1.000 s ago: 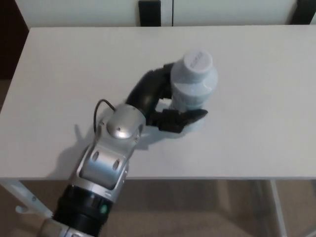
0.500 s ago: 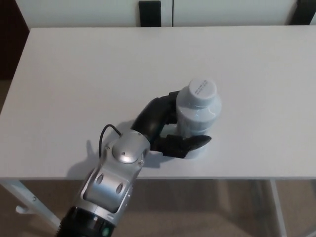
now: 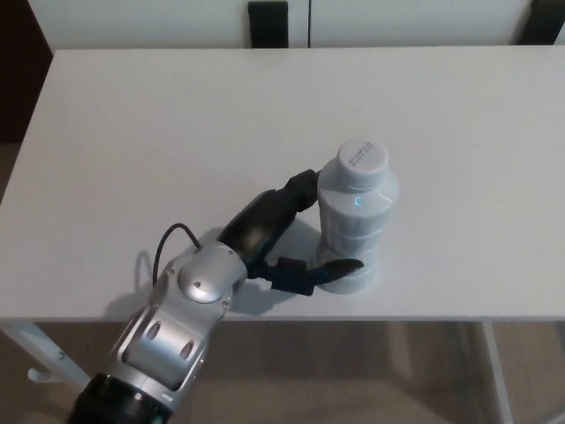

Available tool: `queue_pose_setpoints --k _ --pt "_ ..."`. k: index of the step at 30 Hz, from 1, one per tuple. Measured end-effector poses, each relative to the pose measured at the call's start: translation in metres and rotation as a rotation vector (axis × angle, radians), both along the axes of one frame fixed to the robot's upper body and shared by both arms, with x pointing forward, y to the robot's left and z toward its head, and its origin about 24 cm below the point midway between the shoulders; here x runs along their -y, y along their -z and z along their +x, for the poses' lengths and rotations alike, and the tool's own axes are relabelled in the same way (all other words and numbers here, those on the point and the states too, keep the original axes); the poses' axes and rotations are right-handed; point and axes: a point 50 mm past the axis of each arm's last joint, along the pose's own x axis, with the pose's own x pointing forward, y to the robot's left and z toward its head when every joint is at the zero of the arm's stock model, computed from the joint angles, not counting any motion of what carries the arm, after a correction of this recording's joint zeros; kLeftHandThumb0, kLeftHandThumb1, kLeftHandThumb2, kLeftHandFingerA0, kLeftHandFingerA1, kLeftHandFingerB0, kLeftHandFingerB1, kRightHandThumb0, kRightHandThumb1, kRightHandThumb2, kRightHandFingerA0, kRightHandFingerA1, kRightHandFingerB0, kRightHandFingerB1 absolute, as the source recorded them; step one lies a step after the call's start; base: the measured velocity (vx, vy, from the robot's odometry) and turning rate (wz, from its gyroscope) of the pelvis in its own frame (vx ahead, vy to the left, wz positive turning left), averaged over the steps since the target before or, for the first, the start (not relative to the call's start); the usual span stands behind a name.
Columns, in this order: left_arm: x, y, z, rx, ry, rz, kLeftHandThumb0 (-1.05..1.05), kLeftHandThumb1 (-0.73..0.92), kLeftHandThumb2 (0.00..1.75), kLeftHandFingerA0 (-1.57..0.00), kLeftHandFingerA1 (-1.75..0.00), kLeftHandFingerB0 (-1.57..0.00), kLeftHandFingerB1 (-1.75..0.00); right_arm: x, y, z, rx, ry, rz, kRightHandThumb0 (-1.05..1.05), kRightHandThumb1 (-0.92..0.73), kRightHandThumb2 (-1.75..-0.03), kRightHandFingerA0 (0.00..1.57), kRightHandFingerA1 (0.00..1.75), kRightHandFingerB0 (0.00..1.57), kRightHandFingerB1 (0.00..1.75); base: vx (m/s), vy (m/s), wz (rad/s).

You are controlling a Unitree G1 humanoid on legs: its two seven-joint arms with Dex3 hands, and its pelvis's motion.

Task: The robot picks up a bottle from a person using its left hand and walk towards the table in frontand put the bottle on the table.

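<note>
Silver forearm shell [image 3: 181, 318] with its looped black cable [image 3: 168, 243] has pulled back toward the lower left since the earlier frames, and the left hand [image 3: 278, 238] has gone with it, while the bottle [image 3: 356, 216] has stayed where it was set half a second ago. A second ago the bottle was farther up the white table [image 3: 159, 132], wrapped in the hand. The fingers [image 3: 340, 265] have now loosened and are spread. The upper one ends just beside the bottle's left side; whether it touches cannot be told. The lower one reaches across the front of the base with its tip against it. The bottle stands upright on its own, to the right of the fingers and between their tips, near the table's front edge. It is pale grey-white plastic with ribbed bands round the body, a wide round cap [image 3: 363, 162] with faint lettering, and a small blue glint below the shoulder
</note>
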Motion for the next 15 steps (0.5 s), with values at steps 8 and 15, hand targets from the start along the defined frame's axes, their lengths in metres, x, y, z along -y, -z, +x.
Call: queue_pose_setpoints --k 8,15 --pt "-0.020 -0.014 0.006 0.025 -0.009 -0.042 -0.82 0.50 0.56 0.00 0.00 0.00 0.00 -0.001 0.001 -0.002 -0.001 0.002 0.004 -0.32 -0.71 -0.61 0.58 0.46 0.51 0.40 0.00 0.000 0.00" --pt "-0.066 -0.059 0.000 0.159 -0.047 -0.157 -0.79 0.45 0.78 0.00 0.00 0.00 0.00 0.000 -0.001 0.001 0.010 0.001 0.000 -0.31 -0.71 -0.61 0.64 0.46 0.52 0.40 0.00 0.000 0.00"
